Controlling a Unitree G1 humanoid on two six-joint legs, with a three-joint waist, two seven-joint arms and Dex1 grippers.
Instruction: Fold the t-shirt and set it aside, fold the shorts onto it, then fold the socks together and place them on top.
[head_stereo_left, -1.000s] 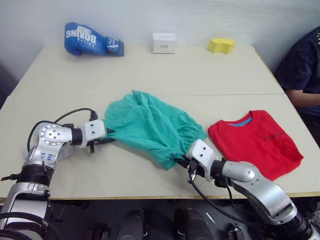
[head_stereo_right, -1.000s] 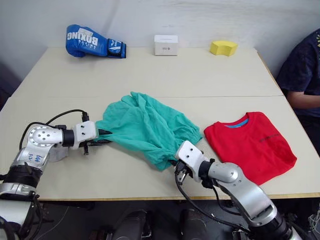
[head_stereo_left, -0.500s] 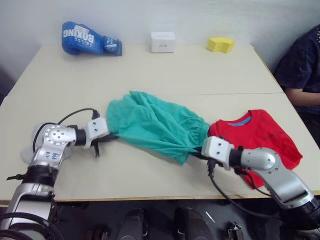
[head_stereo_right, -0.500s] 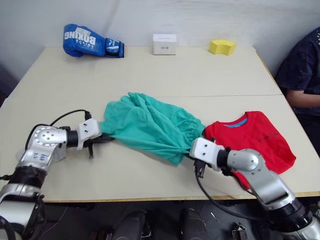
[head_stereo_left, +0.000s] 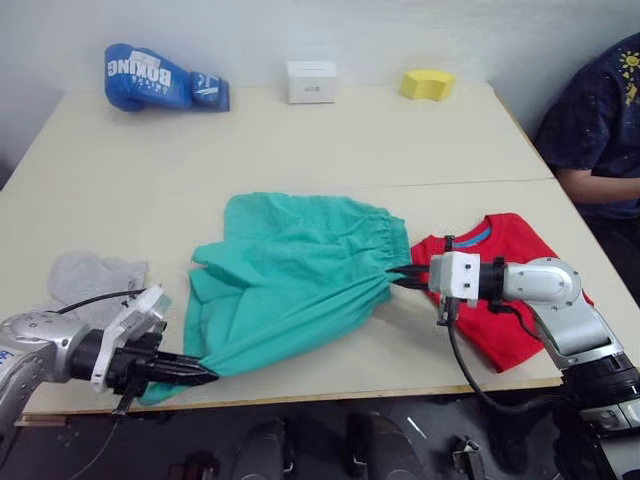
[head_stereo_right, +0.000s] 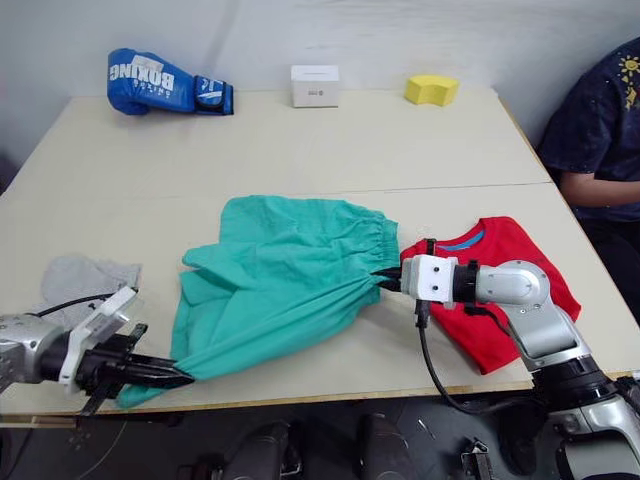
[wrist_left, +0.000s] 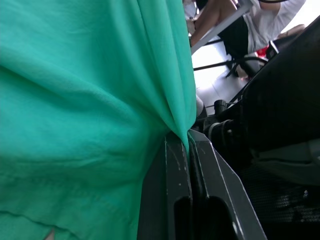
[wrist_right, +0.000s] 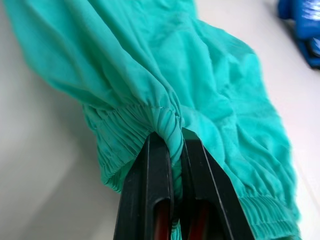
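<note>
**Inspector:** Pale table (head_stereo_left: 330, 140) against a plain wall. Along its far edge: a blue boxing glove (head_stereo_left: 160, 78), a white box (head_stereo_left: 311, 81), a yellow block (head_stereo_left: 427, 84). A person in a dark top (head_stereo_left: 600, 130) sits off the right corner. Where do the garments lie?

**Assistant:** The shorts (head_stereo_left: 295, 275) are stretched across the near middle of the table between both arms. The t-shirt (head_stereo_right: 500, 290) lies folded at the right, partly under the right arm. The socks (head_stereo_left: 90, 280) sit at the left near edge, apart from the shorts.

**Inspector:** Grip state?

**Assistant:** The left gripper (head_stereo_right: 165, 377) is clamped on a hem corner at the front edge. The right gripper (wrist_right: 174, 150) is pinched tight on the gathered waistband, just beside the t-shirt's collar.

**Inspector:** Handling assessment?

**Assistant:** My judgement: light, limp, thin cloth. It sags and bunches wherever it is not under tension and will not hold a crease unaided. The elastic band is the thickest, surest purchase; the hem corner is thinner and could slip from a narrow pinch. Opposite ends, as held, keep it spread.

**Inspector:** Differences between views?

**Assistant:** The head views give the layout and the taut ridge running between the arms. The right wrist view confirms the elastic folded between the fingers (wrist_right: 147, 200); the left wrist view shows a single thin pleat caught in the closed fingers (wrist_left: 175, 175), which the head views cannot resolve.
</note>
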